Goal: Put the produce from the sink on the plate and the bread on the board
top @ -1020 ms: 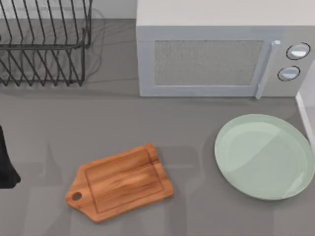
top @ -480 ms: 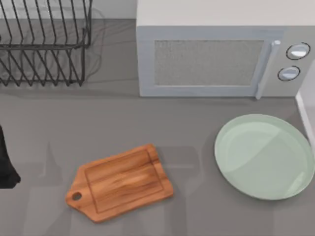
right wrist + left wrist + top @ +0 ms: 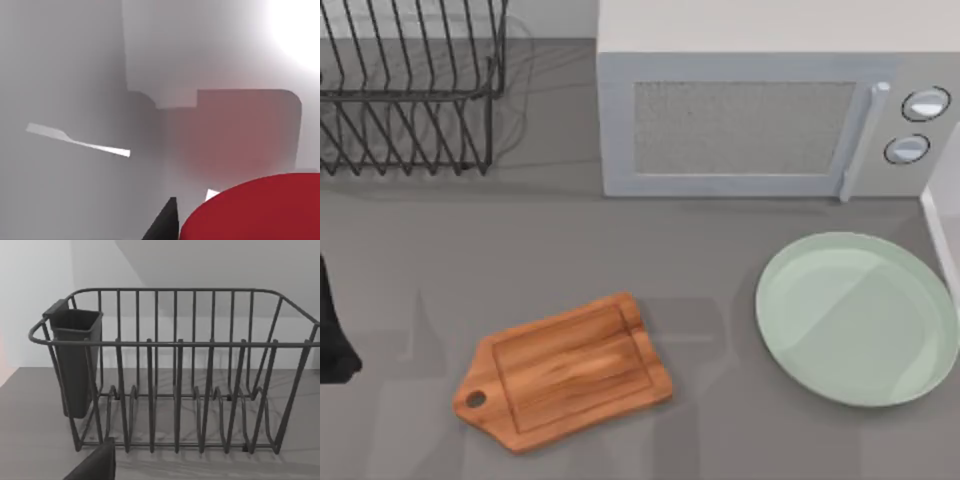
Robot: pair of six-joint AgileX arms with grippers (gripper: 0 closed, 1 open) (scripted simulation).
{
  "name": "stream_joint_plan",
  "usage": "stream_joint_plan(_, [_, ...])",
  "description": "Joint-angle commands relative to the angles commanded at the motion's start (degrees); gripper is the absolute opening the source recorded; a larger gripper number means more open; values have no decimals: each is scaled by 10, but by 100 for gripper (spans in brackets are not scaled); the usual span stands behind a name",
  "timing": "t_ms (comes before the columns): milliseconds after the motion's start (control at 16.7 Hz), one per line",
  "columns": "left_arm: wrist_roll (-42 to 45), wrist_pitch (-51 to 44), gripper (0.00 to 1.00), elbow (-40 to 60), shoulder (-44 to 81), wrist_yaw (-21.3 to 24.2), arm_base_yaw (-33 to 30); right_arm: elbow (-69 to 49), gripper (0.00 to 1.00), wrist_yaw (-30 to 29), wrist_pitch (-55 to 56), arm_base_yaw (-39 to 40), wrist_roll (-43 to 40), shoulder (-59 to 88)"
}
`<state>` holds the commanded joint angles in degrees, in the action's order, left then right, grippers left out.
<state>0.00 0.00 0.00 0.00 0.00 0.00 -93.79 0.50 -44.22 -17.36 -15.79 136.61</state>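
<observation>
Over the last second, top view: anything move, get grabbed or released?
No visible change. The cutting board, mint-green plate, microwave and dish rack all sit where they were, and the dark bit of the left arm at the table's left edge has not shifted. The right wrist view shows the red tomato close up.
</observation>
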Motion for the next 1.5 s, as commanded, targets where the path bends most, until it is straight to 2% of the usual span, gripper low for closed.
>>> stream_joint_plan(300, [0,0,100,0,0,0,0,-48,0,1,-118,0,-1,-64])
stream_joint_plan(840, [0,0,100,0,0,0,0,-58,0,2,-137,16,11,-101])
stream_joint_plan(1140, [0,0,100,0,0,0,0,-46,0,5,-179,85,62,-196])
stream_joint_plan(1500, [0,0,100,0,0,0,0,-8,0,8,-239,210,164,-317])
